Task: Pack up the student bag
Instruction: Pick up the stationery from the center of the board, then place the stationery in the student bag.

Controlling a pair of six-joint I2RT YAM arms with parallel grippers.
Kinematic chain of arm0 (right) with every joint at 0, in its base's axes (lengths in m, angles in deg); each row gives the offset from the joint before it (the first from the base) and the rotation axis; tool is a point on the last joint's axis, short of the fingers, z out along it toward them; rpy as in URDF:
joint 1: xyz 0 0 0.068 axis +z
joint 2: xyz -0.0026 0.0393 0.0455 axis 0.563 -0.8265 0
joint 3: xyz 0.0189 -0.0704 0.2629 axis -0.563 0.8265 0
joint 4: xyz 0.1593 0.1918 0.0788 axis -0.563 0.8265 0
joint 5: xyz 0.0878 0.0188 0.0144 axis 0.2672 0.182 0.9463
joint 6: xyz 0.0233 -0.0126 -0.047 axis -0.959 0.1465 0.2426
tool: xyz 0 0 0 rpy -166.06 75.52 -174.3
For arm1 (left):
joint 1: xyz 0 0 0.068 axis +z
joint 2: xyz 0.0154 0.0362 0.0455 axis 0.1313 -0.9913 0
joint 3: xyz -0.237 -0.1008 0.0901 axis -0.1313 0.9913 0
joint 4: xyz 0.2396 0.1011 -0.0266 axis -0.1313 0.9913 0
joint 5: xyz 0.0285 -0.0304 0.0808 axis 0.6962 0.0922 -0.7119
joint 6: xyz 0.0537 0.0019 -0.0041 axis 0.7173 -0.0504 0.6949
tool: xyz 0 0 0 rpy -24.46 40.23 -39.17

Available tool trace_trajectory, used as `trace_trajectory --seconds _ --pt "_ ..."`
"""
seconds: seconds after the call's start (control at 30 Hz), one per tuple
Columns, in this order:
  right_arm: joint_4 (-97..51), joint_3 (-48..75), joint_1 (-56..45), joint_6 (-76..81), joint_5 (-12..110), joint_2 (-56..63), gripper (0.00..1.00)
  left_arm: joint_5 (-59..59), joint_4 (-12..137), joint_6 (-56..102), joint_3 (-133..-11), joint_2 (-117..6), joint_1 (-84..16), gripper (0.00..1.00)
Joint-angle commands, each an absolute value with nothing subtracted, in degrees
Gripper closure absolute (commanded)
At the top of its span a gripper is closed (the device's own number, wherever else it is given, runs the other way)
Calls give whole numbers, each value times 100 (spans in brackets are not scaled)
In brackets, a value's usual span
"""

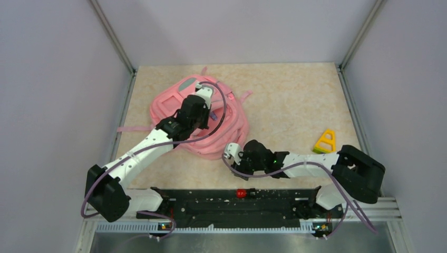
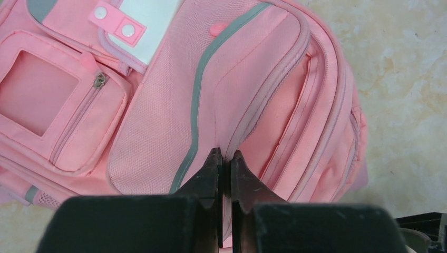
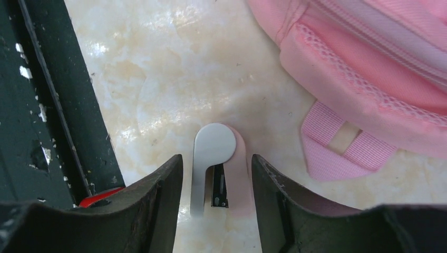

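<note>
On the marbled table (image 1: 300, 95) one student bag (image 1: 232, 126) is lying flat with its front pockets facing up, and two arms are reaching toward it. The left gripper (image 2: 225, 157) is sitting on top of the bag, its two fingers pressed almost together and pinching a seam at the edge of a grey-piped front pocket. The right gripper (image 3: 216, 161) is hovering just beside the bag's near edge with its jaws standing wide apart, one on each side of a single small white-and-pink object (image 3: 213, 145) that is lying on the table; neither finger appears to be touching it. One yellow triangle (image 1: 325, 141) is lying well to the right of the bag. The top view is showing the whole bag and the triangle, which neither wrist camera is catching. Only the left wrist view is showing two white snaps (image 2: 127, 30) on a pink tab and one zip pull (image 2: 98, 80). Only the right wrist view is showing the small object clearly, along with one webbing loop (image 3: 337, 147) at the bag's corner.
</note>
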State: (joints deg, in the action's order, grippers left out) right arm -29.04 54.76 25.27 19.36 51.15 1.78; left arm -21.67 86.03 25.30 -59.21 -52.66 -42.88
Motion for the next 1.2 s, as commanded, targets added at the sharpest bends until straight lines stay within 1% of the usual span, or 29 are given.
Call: trace_trajectory --seconds 0.0,0.13,0.17,0.23,0.3,0.37,0.47,0.53,0.6,0.8,0.87,0.97,1.03,1.17 --pt "-3077 5644 2632 1629 4783 585 52 -2105 8239 2474 -6094 -5059 -4296 100" --pt "-3158 5788 2669 1512 4642 752 54 -2126 8245 2476 -6095 -5048 -4296 100" --pt "-3175 5827 2673 1506 4657 769 52 -2117 8244 2476 -6094 -5051 -4293 100" --pt "-3196 5862 2686 1498 4657 728 43 -2108 8245 2463 -6090 -5048 -4297 100" --pt "-3157 5844 2695 1516 4597 625 38 -2098 8245 2467 -6094 -5049 -4292 100" --pt "-3096 5756 2692 1567 4488 456 35 -2097 8245 2467 -6094 -5053 -4300 100" --pt "-3037 5645 2700 1609 4390 252 35 -2105 8245 2467 -6094 -5037 -4296 100" --pt "-3020 5587 2731 1634 4393 177 37 -2110 8245 2467 -6094 -5035 -4295 100" --pt "-3029 5580 2782 1654 4340 146 42 -2120 8245 2467 -6088 -5021 -4301 100" --pt "-2849 5578 2880 1503 4243 500 64 -2102 8245 2467 -6094 -5000 -4296 100" --pt "-2684 5552 2876 1421 4214 743 67 -2076 8245 2462 -6094 -5000 -4290 100" --pt "-2362 5441 2879 1345 4155 1142 67 -2074 8245 2459 -6096 -4988 -4297 100" --pt "-2049 5285 2880 1318 3819 1398 67 -2068 8245 2459 -6103 -4991 -4291 100" --pt "-1756 4712 2851 1416 3332 1460 67 -2057 8245 2450 -6104 -4983 -4301 100"
